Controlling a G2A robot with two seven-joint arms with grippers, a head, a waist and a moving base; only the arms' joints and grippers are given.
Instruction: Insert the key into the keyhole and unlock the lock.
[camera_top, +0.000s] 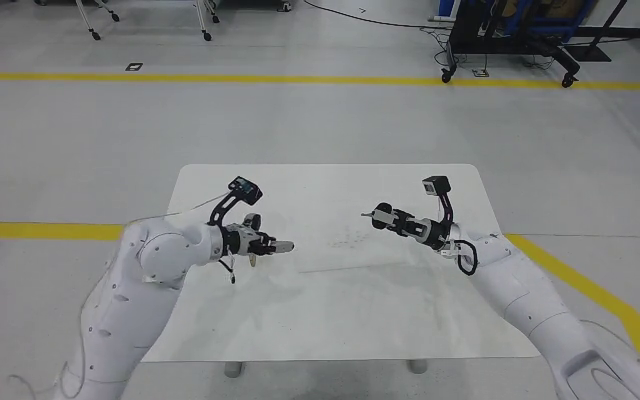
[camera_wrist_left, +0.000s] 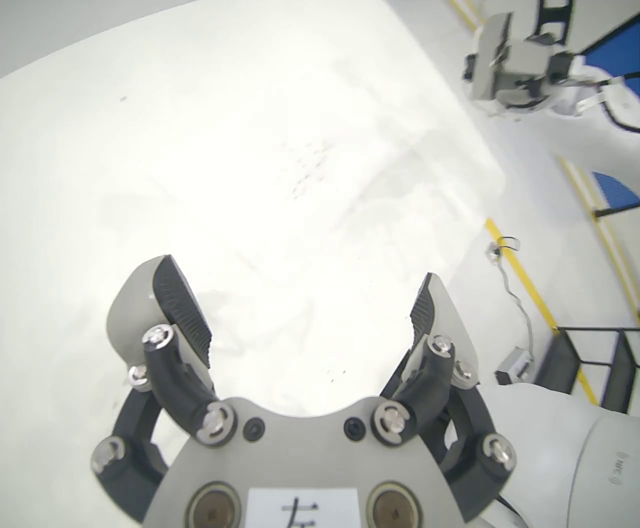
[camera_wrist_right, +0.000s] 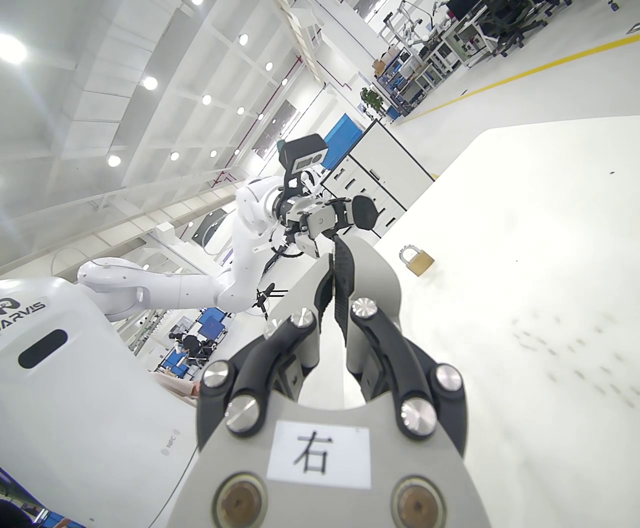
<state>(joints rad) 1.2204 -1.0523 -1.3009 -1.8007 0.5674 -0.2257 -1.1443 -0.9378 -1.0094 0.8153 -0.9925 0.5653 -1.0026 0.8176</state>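
Lock (camera_wrist_right: 416, 261) untouched; step in hand judged as the first pickup. White table (camera_top: 400, 310) carries it, lying flat, near the left gripper (camera_wrist_left: 295, 285), whose fingers stand wide apart, empty, above the surface. Right gripper (camera_wrist_right: 336, 255) hangs well apart, fingers pressed together; key between them: cannot tell. Next move calls for the left to close on the lock body, keyhole turned rightward.
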